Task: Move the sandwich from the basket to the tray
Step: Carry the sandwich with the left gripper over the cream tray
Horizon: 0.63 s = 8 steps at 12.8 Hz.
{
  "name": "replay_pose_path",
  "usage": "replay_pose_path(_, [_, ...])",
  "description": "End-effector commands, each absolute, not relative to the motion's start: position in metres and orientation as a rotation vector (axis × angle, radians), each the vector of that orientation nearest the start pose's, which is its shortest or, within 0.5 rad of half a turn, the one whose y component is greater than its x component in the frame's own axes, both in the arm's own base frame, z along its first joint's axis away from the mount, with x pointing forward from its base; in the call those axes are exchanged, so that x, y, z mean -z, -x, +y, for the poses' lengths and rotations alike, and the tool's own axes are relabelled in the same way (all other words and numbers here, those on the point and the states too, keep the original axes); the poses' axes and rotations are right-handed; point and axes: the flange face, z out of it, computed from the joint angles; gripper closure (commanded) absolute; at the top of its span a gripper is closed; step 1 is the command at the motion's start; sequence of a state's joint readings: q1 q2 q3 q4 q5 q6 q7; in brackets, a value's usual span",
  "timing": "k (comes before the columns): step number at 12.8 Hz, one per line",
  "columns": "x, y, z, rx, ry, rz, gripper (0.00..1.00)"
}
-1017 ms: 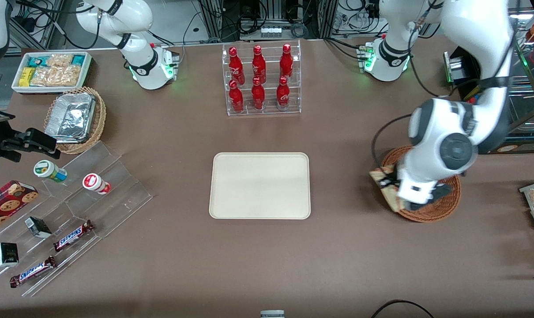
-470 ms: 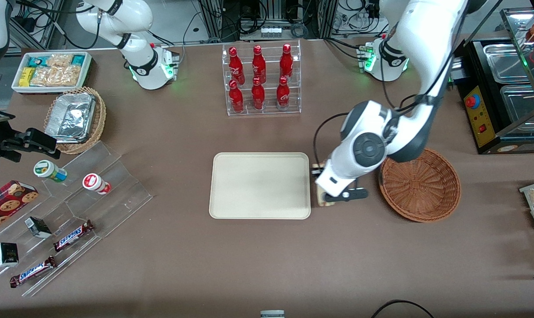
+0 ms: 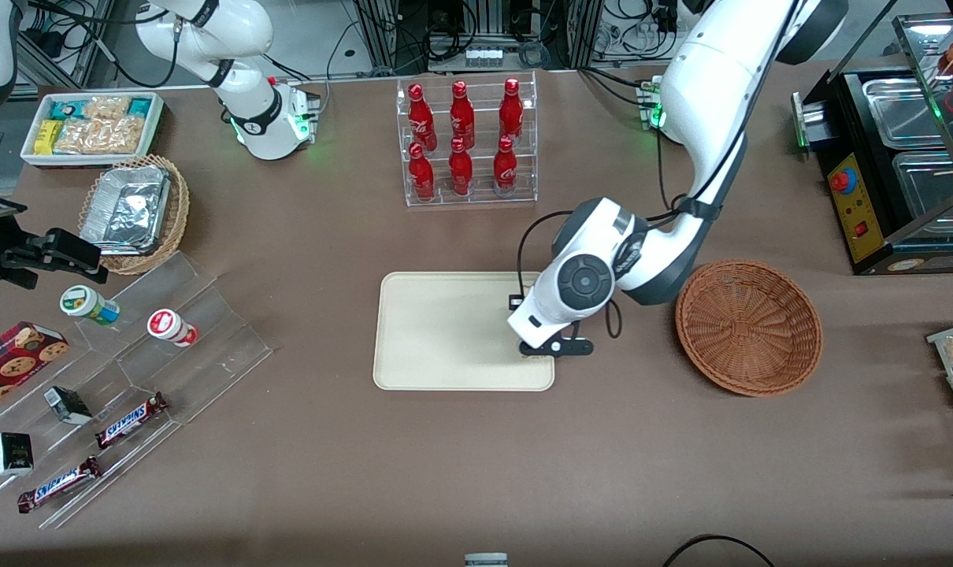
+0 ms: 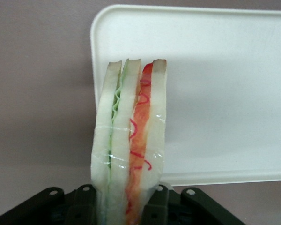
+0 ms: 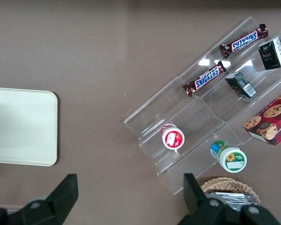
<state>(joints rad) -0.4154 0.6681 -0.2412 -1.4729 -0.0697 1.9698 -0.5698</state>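
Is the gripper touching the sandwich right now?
Touching. The left wrist view shows the gripper with its fingers pressed against both sides of the sandwich.

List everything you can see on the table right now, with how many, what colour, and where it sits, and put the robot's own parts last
sandwich: 1, white bread with green and red-orange filling, held over the tray's edge
tray: 1, cream, mid-table
basket: 1, reddish-brown wicker, beside the tray toward the working arm's end, nothing in it
bottles: 6, red, in a clear rack farther from the front camera than the tray
foil container: 1, silver, in a tan wicker basket toward the parked arm's end
white bin: 1, holds snack packets, beside that tan basket
Snickers bars: 2, brown, on a clear stepped stand
cups: 2, one green-labelled, one red-labelled, on that stand
cookie box: 1, red, beside the stand
gripper: 1, black, over the tray, shut on the sandwich
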Motion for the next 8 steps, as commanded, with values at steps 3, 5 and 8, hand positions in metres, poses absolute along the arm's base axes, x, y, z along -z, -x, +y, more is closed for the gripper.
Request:
replay_pose_path(3, [-0.249, -0.573, -0.435, -0.399, 3.219, -0.013, 0.70])
replay_pose_path(5, [-0.231, -0.571, -0.438, -0.418, 3.207, -0.038, 0.70])
replay_pose_path(8, [-0.224, -0.578, -0.443, -0.392, 3.221, -0.028, 0.67])
